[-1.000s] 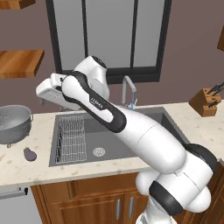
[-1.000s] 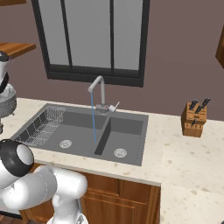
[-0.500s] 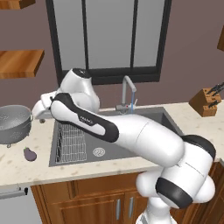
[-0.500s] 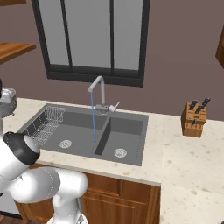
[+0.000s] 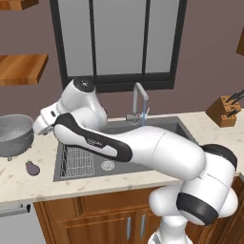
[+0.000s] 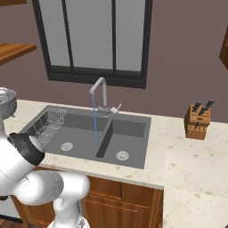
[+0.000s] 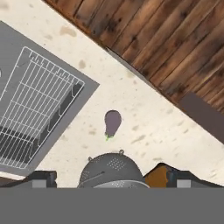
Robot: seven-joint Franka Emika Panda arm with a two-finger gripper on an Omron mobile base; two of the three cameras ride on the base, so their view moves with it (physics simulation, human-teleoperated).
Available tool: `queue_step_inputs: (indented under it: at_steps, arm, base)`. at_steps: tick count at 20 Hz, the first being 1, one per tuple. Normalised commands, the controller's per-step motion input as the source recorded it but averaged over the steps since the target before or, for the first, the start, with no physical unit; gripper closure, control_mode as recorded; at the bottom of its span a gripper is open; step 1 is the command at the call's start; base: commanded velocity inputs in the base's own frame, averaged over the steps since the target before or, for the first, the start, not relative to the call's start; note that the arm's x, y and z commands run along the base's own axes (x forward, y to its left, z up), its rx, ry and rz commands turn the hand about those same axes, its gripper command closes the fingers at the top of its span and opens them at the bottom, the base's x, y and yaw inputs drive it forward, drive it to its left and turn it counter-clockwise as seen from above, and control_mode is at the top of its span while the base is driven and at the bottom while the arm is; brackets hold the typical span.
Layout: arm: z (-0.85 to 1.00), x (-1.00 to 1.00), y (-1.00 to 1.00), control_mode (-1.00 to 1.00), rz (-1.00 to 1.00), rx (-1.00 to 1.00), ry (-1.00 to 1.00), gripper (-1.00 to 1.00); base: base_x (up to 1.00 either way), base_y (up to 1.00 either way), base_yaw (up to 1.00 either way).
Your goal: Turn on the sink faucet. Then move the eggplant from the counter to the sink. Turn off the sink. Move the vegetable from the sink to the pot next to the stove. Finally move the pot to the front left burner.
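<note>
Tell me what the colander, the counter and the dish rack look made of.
Colander: silvery metal, matte sheen, rows of punched holes.
Counter: pale beige stone, going by its speckles; polish unclear.
Dish rack: thin pale wire, likely metal, open grid in the sink.

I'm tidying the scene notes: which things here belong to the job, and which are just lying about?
Belong to the job:
sink faucet, running
eggplant, on the counter
sink
gripper, open, above the eggplant

Lying about:
colander
knife block
wire rack
</note>
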Motion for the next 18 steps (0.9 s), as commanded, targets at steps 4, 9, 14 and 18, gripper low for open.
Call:
queue_step_inputs:
  at_steps: [4,9,14,18]
  arm:
    - [-0.03,0.08,0.01,-1.0,0.25,-0.08,-0.33,-1.0]
    - [-0.07,0.28,0.09,-1.0,0.24,-0.07,-0.14,-1.0]
    - [-0.07,0.17,0.18,-1.0,0.26,-0.13,-0.21,-1.0]
    - [0.0,0.0,0.11,-1.0,0.28,-0.19,-0.35,-1.0]
  base:
    - [0.0,0.0,0.0]
    - [0.0,0.0,0.0]
    - [0.0,0.0,0.0]
    - [0.0,0.0,0.0]
